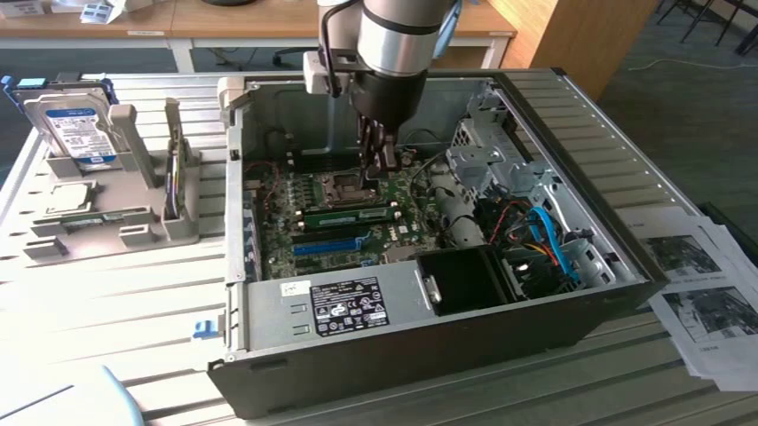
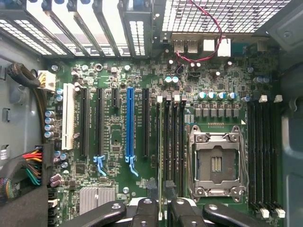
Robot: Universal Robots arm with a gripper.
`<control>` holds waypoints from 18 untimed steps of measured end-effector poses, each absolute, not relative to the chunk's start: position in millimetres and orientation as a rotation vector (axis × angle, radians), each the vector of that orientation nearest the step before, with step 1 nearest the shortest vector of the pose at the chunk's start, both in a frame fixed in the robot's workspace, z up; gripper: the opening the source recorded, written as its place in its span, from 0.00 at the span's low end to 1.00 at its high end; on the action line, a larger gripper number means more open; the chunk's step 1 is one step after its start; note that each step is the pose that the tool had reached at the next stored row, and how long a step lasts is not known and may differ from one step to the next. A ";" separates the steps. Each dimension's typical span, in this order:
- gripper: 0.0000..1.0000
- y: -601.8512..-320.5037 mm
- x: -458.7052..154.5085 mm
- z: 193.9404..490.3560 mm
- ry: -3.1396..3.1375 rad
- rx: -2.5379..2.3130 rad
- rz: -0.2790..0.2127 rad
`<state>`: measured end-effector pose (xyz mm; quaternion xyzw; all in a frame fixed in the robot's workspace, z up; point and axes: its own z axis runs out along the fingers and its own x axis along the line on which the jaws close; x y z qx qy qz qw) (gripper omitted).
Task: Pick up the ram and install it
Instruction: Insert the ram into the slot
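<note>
Inside the computer case, the ram stands on the motherboard near the CPU socket. The end effector hovers above it, narrowly open and holding nothing.

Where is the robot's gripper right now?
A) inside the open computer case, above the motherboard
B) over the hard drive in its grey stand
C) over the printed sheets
A: the gripper hangs inside the computer case, above the motherboard.
</note>
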<state>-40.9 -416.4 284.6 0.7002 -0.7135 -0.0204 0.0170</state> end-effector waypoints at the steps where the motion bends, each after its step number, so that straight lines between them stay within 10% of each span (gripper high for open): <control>1: 0.18 -416.5 -40.9 285.1 -2.217 2.176 -0.063; 18: 0.18 -416.5 -40.9 289.9 -2.217 2.175 -0.061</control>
